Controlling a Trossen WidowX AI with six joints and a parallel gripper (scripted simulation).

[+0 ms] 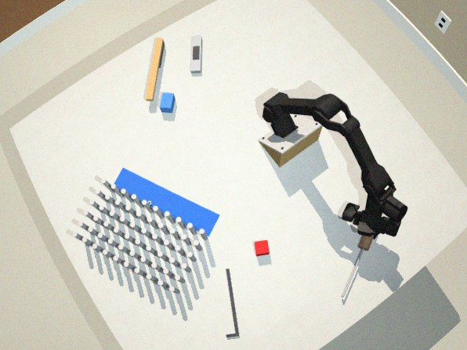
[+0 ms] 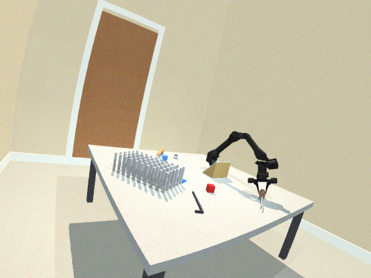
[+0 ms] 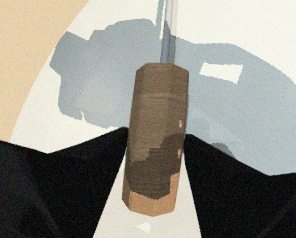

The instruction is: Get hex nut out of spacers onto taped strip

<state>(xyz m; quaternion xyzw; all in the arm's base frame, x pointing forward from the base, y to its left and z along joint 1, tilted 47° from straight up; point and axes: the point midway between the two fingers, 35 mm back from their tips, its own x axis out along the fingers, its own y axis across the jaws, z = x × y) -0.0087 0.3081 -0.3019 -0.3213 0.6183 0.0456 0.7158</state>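
Observation:
My gripper [image 1: 365,240] [image 2: 262,191] [image 3: 156,137] is shut on the brown wooden handle of a tool with a thin metal shaft [image 1: 356,260] [image 3: 168,50]. The tool slants down, its tip low over the table at the right, far from the spacers. Grey metal spacers [image 1: 155,209] [image 2: 115,162] stand upright in several rows. The blue taped strip [image 1: 176,204] [image 2: 184,181] lies along their front row. A tiny ring, seemingly the nut [image 1: 150,203], shows beside a front-row spacer at the strip's edge. A dark L-shaped hook tool [image 1: 232,304] [image 2: 197,202] lies right of the spacers.
A red cube [image 1: 262,247] [image 2: 210,188] lies between the field and my gripper. A blue block [image 1: 167,102] [image 2: 165,158], an orange bar [image 1: 154,70] [image 2: 160,152] and a grey box with a dark window [image 1: 196,65] lie beyond the strip. The arm stands on a wooden base [image 1: 302,145] [image 2: 221,170].

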